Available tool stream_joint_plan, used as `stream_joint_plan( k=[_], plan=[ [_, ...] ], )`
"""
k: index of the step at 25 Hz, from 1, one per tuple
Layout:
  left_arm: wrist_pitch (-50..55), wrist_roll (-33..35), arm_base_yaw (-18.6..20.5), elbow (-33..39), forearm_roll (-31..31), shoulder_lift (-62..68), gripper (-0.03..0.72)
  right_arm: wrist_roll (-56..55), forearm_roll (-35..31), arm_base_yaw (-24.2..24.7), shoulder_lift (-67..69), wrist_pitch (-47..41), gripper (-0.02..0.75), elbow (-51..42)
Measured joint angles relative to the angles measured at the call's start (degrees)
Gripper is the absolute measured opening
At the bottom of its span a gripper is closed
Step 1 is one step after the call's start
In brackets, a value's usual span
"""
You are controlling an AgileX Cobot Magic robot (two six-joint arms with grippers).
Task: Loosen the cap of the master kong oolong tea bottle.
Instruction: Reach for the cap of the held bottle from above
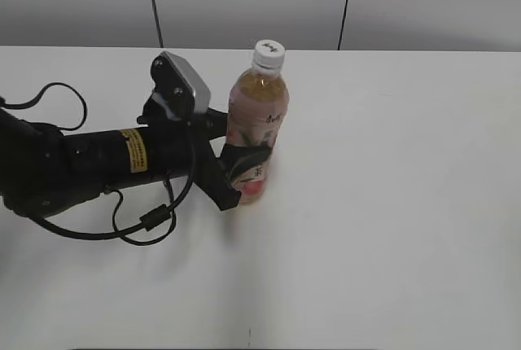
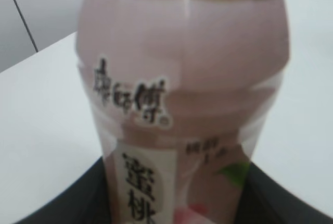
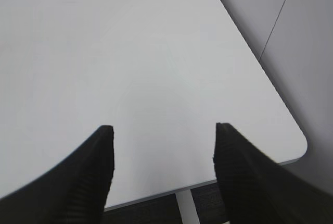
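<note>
The master kong oolong tea bottle (image 1: 259,110) is held leaning to the right over the white table at mid-back, with amber tea and a pale pink peach label. Its white cap (image 1: 269,53) is on top with nothing touching it. My left gripper (image 1: 244,172) comes in from the left and is shut on the bottle's lower body, one finger on each side. In the left wrist view the bottle (image 2: 182,78) fills the frame between the dark fingers (image 2: 171,198), and the cap is out of view. My right gripper (image 3: 164,127) is open and empty over bare table, and it does not show in the exterior view.
The white table (image 1: 391,220) runs back to a grey panelled wall. Black cables (image 1: 138,224) loop beside the left arm. The right wrist view shows the table's rounded corner and edge (image 3: 296,140), with a table leg and dark floor below.
</note>
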State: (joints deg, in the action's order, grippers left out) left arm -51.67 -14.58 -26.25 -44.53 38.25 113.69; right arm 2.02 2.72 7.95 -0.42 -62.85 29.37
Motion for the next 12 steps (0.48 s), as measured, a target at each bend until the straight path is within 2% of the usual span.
stream_joint_plan(
  k=[8, 10, 12],
  plan=[
    [8.2, 0.0, 0.0, 0.0, 2.5, -3.8, 0.372, -0.2, -2.2, 0.0, 0.0, 0.0, 0.460, 0.0],
    [9.1, 0.0, 0.0, 0.0, 2.8, -4.1, 0.372, 1.0, -5.0, 0.0, 0.1, 0.2, 0.460, 0.0],
    [9.5, 0.0, 0.0, 0.0, 3.4, -4.1, 0.372, 6.1, -12.0, 0.0, 3.2, 0.7, 0.459, 0.1]
  ],
)
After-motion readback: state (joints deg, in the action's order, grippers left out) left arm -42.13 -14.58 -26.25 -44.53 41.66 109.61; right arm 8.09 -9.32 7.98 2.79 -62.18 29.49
